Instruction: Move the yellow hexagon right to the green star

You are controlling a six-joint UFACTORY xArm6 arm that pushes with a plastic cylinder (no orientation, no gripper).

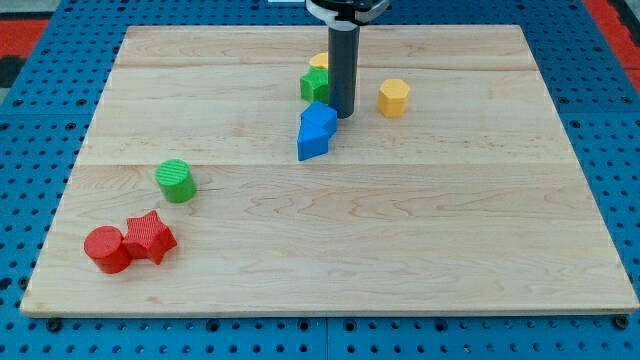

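Note:
The yellow hexagon (pixel 394 97) lies on the wooden board at the view's upper middle, right of my rod. The green star (pixel 314 86) sits left of the rod, partly hidden by it. A second yellow block (pixel 319 62) peeks out just above the green star; its shape is unclear. My tip (pixel 344 115) rests between the green star and the yellow hexagon, just above and right of the blue block (pixel 316 131). The tip stands apart from the hexagon, roughly a block's width to its left.
A green cylinder (pixel 176 181) lies at the left middle. A red cylinder (pixel 106 249) and a red star (pixel 150 237) touch each other at the lower left. The board's top edge (pixel 250 28) runs close above the upper blocks.

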